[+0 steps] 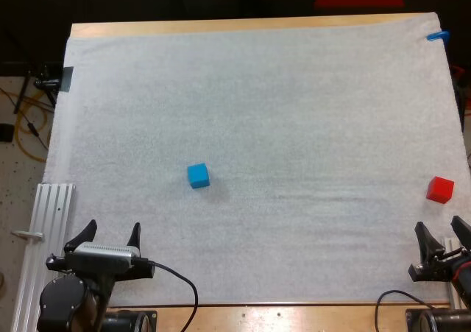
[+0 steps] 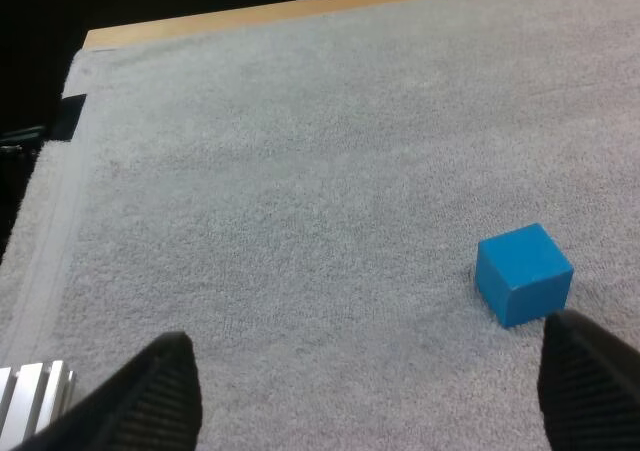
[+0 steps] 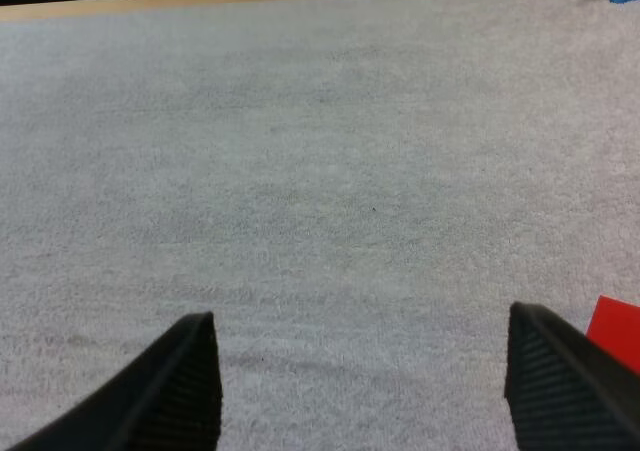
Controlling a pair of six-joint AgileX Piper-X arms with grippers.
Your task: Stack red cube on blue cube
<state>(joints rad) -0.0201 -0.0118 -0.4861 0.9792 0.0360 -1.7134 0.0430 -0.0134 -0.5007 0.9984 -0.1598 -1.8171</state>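
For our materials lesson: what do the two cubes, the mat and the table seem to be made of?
The blue cube and red cube: perhaps painted wood or plastic; matte, sharp-edged, evenly coloured. The mat: white fabric like towelling, with fuzzy nap. The table: seemingly light wood, by its smooth tan edge.

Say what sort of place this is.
Likely a lab robot bench: wooden table under a white mat, black left pincer and black right pincer open, small blue cube and small red cube.

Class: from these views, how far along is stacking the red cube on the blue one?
Done: nothing; the red cube sits on the mat, apart from the blue cube. In hand: nothing; left gripper and right gripper stand open. Left: grasp the red cube, carry it, stack it.
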